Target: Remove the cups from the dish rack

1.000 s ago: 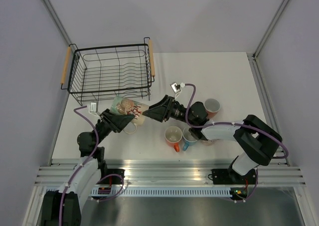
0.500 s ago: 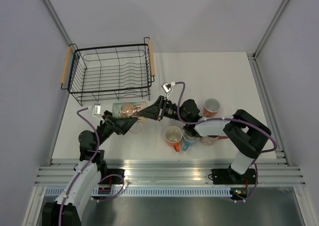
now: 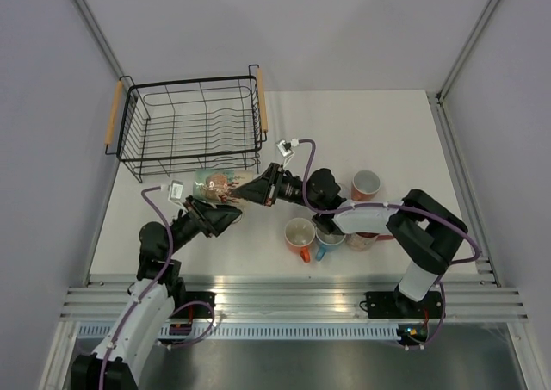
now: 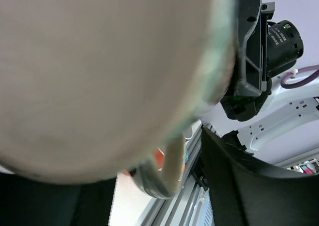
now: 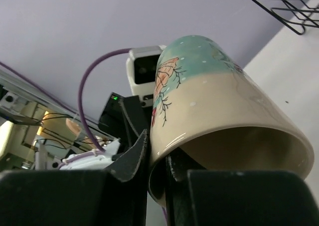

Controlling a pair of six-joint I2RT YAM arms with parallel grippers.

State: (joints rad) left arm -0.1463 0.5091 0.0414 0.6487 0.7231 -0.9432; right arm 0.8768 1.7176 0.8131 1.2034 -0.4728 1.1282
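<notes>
A large cream mug (image 3: 222,183) with a teal band and flower pattern hangs on its side just in front of the dish rack (image 3: 262,102), a black wire basket that stands empty. My right gripper (image 3: 251,192) is shut on the mug's rim (image 5: 164,136), one finger inside and one outside. My left gripper (image 3: 222,216) sits under the mug's base. In the left wrist view the mug (image 4: 99,76) fills the picture, and its handle (image 4: 167,176) hangs between my left gripper's (image 4: 154,198) parted fingers with a gap on each side.
An orange mug (image 3: 300,235) and a blue mug (image 3: 327,233) stand upright side by side under the right arm. A pink-red cup (image 3: 367,185) stands further right. The metal rail (image 3: 293,291) runs along the near table edge.
My right gripper has moved left and shut on the mug's rim. The mug has stayed about where it was in front of the rack. My left gripper has dropped lower, under the mug.
</notes>
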